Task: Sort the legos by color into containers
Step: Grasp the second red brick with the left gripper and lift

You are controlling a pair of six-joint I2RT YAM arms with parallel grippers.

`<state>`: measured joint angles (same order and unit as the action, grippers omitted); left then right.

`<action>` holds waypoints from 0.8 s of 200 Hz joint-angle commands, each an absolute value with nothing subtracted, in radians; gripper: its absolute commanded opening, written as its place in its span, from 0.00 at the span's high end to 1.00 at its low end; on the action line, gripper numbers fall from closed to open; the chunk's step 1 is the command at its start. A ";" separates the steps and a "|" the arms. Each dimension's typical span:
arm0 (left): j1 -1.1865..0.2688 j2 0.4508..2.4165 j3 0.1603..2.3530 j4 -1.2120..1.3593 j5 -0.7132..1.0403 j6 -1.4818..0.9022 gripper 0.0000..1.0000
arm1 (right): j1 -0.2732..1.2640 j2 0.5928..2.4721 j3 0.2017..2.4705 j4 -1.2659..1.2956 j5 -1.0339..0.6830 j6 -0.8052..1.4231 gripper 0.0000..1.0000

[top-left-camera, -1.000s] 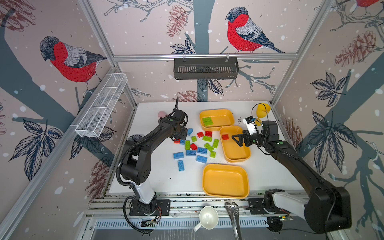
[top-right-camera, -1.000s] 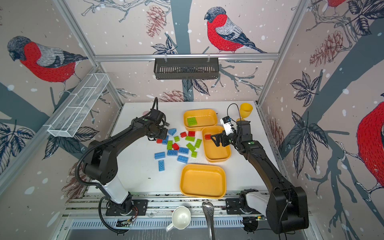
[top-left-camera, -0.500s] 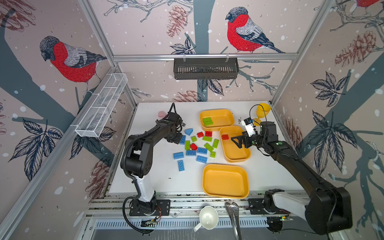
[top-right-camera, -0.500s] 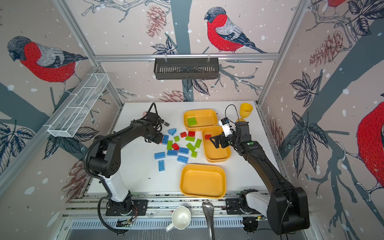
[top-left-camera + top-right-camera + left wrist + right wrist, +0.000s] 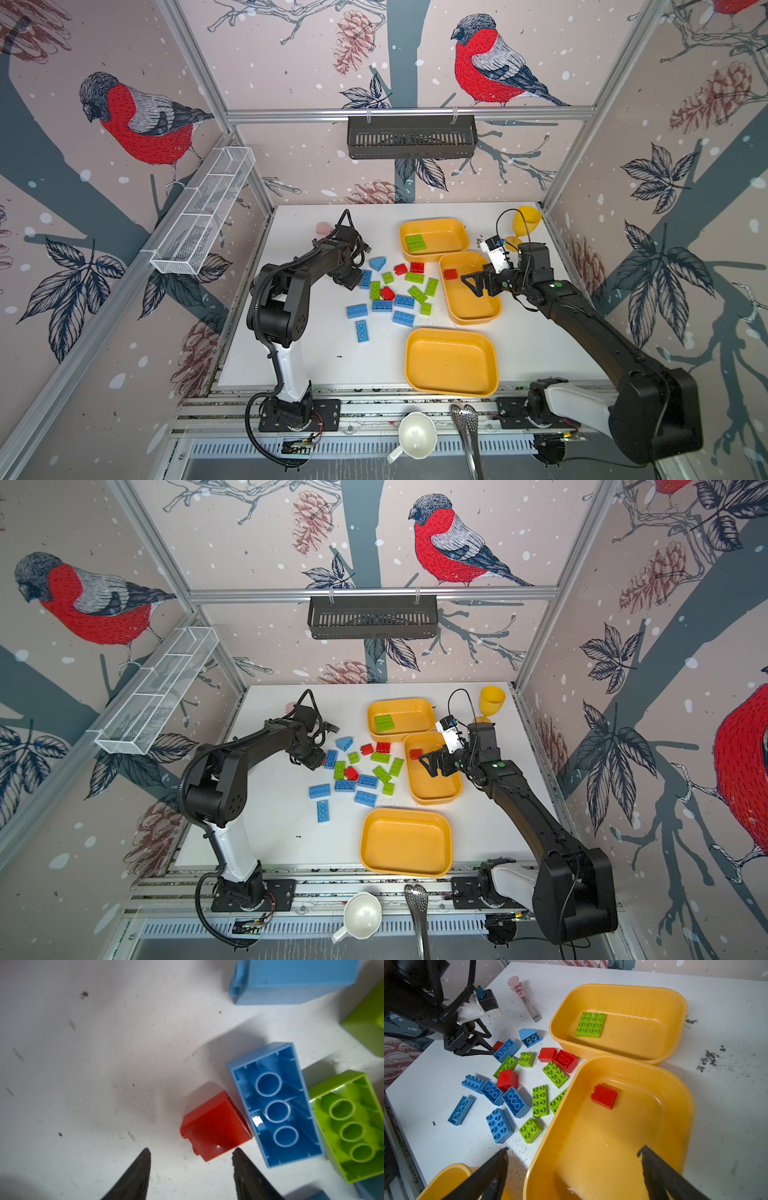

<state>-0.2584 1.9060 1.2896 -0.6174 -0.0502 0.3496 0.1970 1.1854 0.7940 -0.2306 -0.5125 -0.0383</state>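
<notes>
Loose red, green and blue legos (image 5: 395,291) (image 5: 361,771) lie scattered at mid-table. My left gripper (image 5: 351,276) (image 5: 191,1151) is at the pile's left edge, open, low over the table. A small red brick (image 5: 216,1126) lies just ahead of its tips, beside an upturned blue brick (image 5: 274,1105). Three yellow containers stand to the right. The back one (image 5: 457,226) holds green bricks (image 5: 415,243). The middle one (image 5: 478,307) holds one red brick (image 5: 450,274) (image 5: 603,1096). The front one (image 5: 451,361) holds nothing. My right gripper (image 5: 471,282) (image 5: 573,1150) hangs wide open over the middle container.
A yellow goblet (image 5: 525,220) stands at the back right corner. A pink-handled tool (image 5: 521,995) lies behind the left arm. A white wire basket (image 5: 203,216) hangs on the left wall and a black basket (image 5: 411,135) on the back wall. A white cup (image 5: 415,434) and slotted spoon (image 5: 467,428) lie below the table's front edge.
The left arm has swung a little and its gripper has shifted slightly toward the left edge of the pile. The right arm has stayed still over the middle container.
</notes>
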 commanded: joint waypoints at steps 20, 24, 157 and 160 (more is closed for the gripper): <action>-0.258 1.939 1.332 -0.605 -0.038 0.387 0.38 | 0.198 1.202 0.816 -0.221 -0.515 -0.060 0.01; -0.259 1.940 1.335 -0.601 -0.038 0.386 0.38 | 0.198 1.204 0.817 -0.221 -0.515 -0.061 0.01; -0.236 2.062 1.448 -0.608 0.074 0.341 0.60 | 0.198 1.236 0.838 -0.218 -0.515 -0.064 0.01; -0.233 2.064 1.450 -0.612 0.077 0.337 0.60 | 0.198 1.236 0.839 -0.218 -0.515 -0.064 0.01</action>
